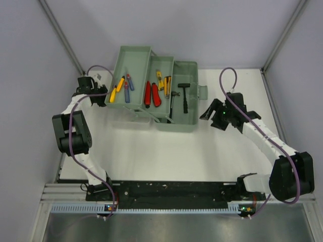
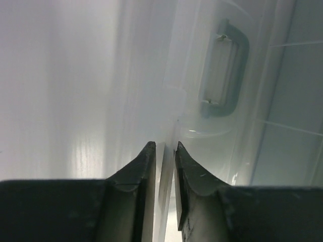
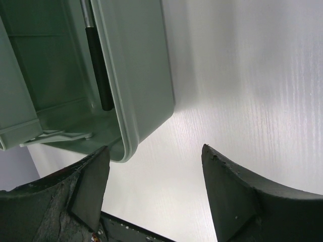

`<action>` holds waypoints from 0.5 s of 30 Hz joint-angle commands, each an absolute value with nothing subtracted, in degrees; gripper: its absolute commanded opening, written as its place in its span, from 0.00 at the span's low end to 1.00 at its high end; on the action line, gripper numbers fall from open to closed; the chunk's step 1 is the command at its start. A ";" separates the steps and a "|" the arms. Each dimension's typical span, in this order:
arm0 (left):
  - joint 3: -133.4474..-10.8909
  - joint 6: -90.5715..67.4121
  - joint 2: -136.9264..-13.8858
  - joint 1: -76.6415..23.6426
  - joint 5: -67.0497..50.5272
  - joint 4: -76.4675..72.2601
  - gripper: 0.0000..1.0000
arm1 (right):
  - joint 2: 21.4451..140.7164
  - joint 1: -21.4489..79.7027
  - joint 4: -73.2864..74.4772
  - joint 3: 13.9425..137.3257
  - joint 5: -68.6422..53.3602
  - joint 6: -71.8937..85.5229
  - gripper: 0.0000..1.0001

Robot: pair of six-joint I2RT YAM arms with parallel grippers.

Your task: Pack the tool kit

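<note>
- First, the left gripper (image 2: 165, 151) sits at the 9 o'clock side of the toolbox (image 1: 186, 123). Its jaws are nearly closed around the thin edge of the one translucent lid (image 2: 75, 101), whose single handle (image 2: 224, 70) lies toward 1 o'clock in the wrist view. I cannot tell whether they truly pinch it.
- Next, the sage-green toolbox stands open at the table's (image 1: 166, 156) 12 o'clock, with two trays stepped out leftward.
- Left tray: four screwdrivers (image 1: 126, 89), two yellow and two red-and-blue.
- Middle tray: two red tools (image 1: 152, 95) and two yellow-handled tools (image 1: 167, 84).
- Base: two hammers (image 1: 184, 97).
- At the toolbox's 3 o'clock, the right gripper (image 3: 154, 156) gapes wide, holding nothing.
</note>
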State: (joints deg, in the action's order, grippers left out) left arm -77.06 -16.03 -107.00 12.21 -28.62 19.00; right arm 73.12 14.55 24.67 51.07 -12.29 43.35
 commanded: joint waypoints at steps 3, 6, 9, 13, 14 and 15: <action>-79.01 -14.24 -104.50 11.78 -24.70 19.16 0.01 | 73.21 13.97 20.75 49.83 -11.96 46.14 0.71; -79.54 -14.24 -102.84 11.43 -24.35 19.69 0.00 | 75.31 13.89 19.08 49.75 -11.43 47.19 0.71; -80.07 -14.06 -100.20 11.25 -23.64 19.95 0.00 | 78.56 13.89 17.76 50.36 -10.81 47.72 0.70; -81.12 -13.89 -97.04 11.25 -22.77 20.57 0.00 | 82.52 13.80 16.00 51.94 -9.41 48.08 0.69; -81.21 -13.71 -96.07 11.34 -22.59 20.57 0.00 | 83.66 13.89 15.56 52.38 -9.40 48.08 0.69; -81.38 -13.62 -95.54 11.16 -22.50 20.57 0.00 | 84.63 13.80 14.86 52.90 -9.49 47.99 0.69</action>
State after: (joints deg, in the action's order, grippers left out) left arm -77.28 -10.79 -103.50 10.66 -23.33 21.96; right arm 80.79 14.04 17.91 50.50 -11.75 47.88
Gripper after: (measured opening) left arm 0.055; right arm 0.695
